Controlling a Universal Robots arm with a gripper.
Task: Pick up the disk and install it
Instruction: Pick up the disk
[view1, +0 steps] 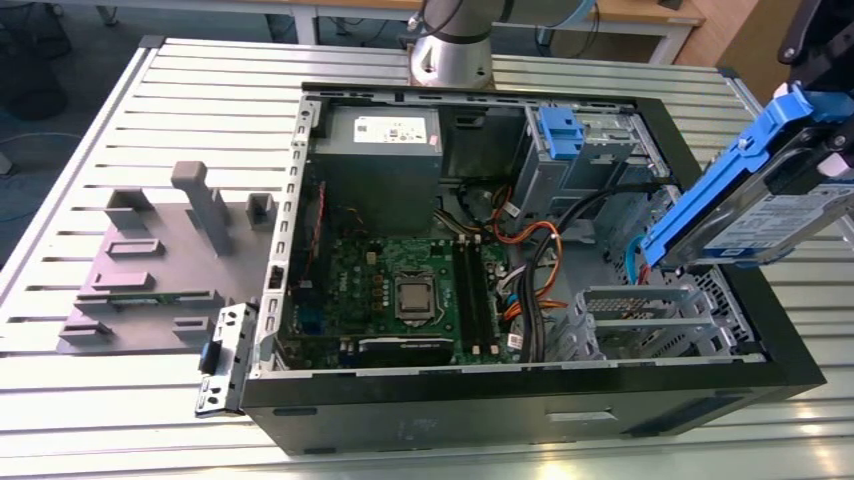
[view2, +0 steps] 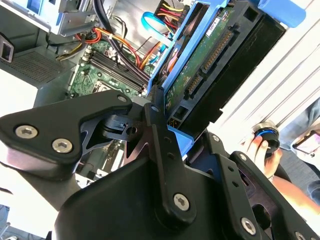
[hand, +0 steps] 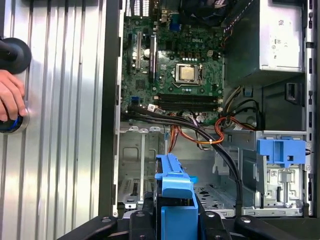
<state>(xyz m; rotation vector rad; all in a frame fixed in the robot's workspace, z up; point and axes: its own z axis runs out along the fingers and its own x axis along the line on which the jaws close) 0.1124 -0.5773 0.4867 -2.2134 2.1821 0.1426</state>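
The disk (view1: 767, 200), a silver drive with a white-and-blue label in a blue plastic carrier, hangs tilted in the air over the open computer case's edge at the exterior view's right. My gripper (view2: 187, 132) is shut on it, its black fingers (view2: 156, 117) pressing the carrier's sides. In the second wrist view the disk (view2: 210, 65) shows its green circuit board and connector. The first wrist view looks down past the carrier's blue end (hand: 175, 187) into the case.
The open case (view1: 534, 395) holds a motherboard (view1: 400, 290), a grey power supply (view1: 380, 150), cables, a blue bracket (view1: 561, 130) on the drive bay and a metal cage (view1: 641, 320). A person's hand (hand: 10, 97) rests on a round black object. A grey fixture (view1: 160, 250) lies at the exterior view's left.
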